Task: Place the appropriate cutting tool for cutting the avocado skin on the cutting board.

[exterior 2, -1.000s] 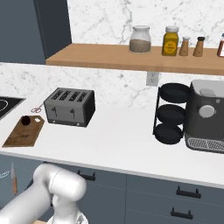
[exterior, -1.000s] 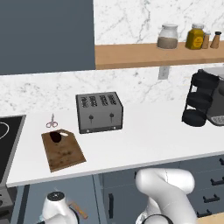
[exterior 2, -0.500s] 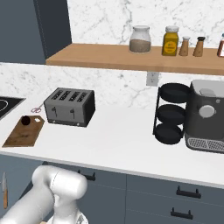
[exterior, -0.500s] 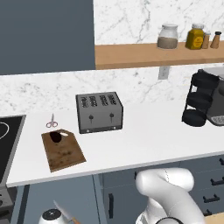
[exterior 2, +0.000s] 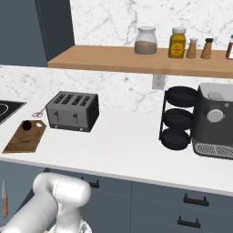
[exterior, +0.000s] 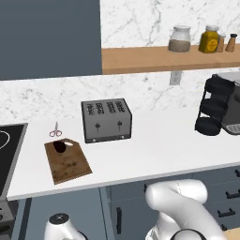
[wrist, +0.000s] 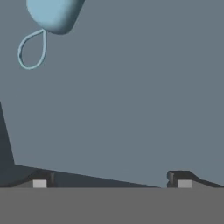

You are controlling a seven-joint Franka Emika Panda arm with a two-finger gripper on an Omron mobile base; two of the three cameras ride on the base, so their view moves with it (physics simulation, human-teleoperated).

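Observation:
The dark brown cutting board (exterior: 68,162) (exterior 2: 24,136) lies at the counter's left, with the small black avocado (exterior: 60,146) (exterior 2: 27,124) on its far end. The knife (exterior 2: 4,199), silver blade up and brown handle down, shows below counter level at the left edge of the right base view. My arm (exterior: 180,206) bends down in front of the cabinets, its wrist (exterior: 61,227) low under the counter edge. In the hand view my gripper (wrist: 111,181) is open over a flat grey surface, fingertips (wrist: 39,180) wide apart with nothing between them.
The light blue peeler (wrist: 54,15) with its thin loop lies at the hand view's top left. Pink-handled scissors (exterior: 56,132) rest behind the board. A grey toaster (exterior: 106,120) stands right of it. A black rack (exterior 2: 176,119) and coffee machine (exterior 2: 214,120) stand far right.
The knife below the counter has shifted left and slightly down in the right base view. My wrist has sunk a little lower. Things on the counter have not moved.

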